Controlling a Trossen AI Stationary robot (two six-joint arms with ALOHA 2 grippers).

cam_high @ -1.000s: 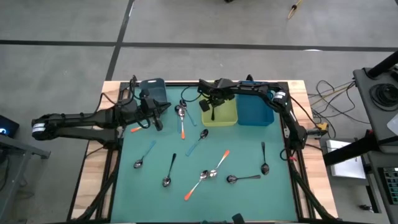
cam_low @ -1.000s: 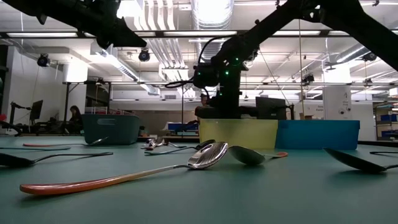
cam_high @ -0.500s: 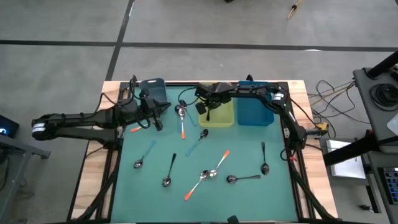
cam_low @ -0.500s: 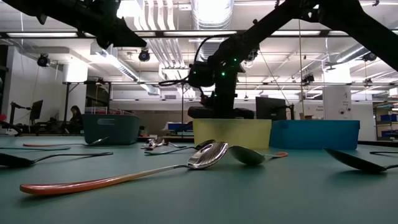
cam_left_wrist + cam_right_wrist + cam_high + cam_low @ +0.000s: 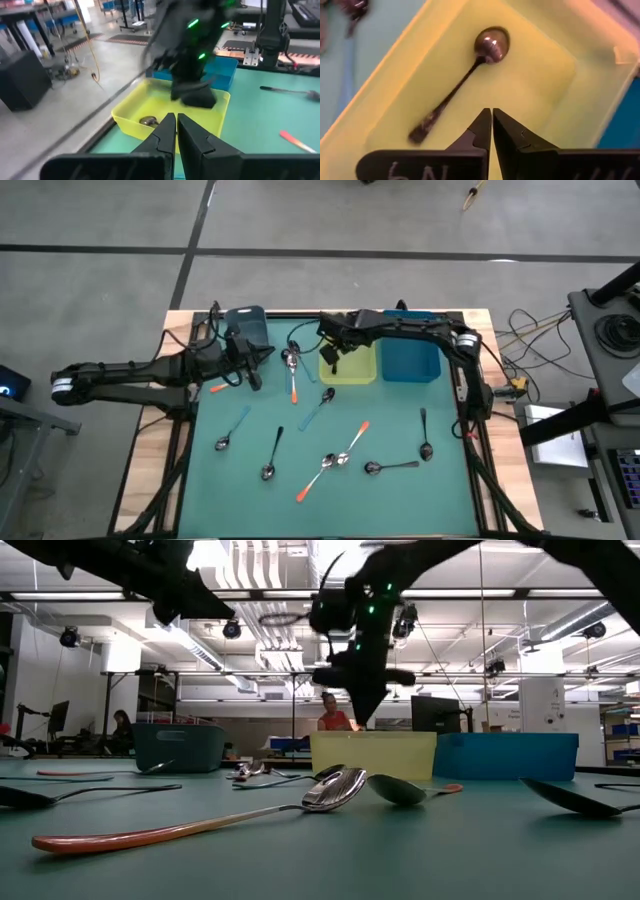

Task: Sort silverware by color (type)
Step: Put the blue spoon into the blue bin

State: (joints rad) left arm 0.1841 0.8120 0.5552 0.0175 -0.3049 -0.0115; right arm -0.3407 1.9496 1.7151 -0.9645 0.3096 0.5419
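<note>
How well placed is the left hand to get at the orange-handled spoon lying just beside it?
Probably yes: the left hand hovers shut near the orange-handled spoon, and nothing lies between them.

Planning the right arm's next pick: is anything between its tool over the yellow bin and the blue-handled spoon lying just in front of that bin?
Nothing visible blocks it. The right tool hangs shut over the yellow bin, above its rim. The blue-handled spoon lies alone on the mat in front; the nearest orange-handled spoon lies apart.

A yellow bin [image 5: 352, 364] sits between a blue bin [image 5: 410, 360] and a teal bin [image 5: 246, 325] on the green tabletop [image 5: 400, 500]; orange-handled spoons [image 5: 311, 481] lie scattered.
</note>
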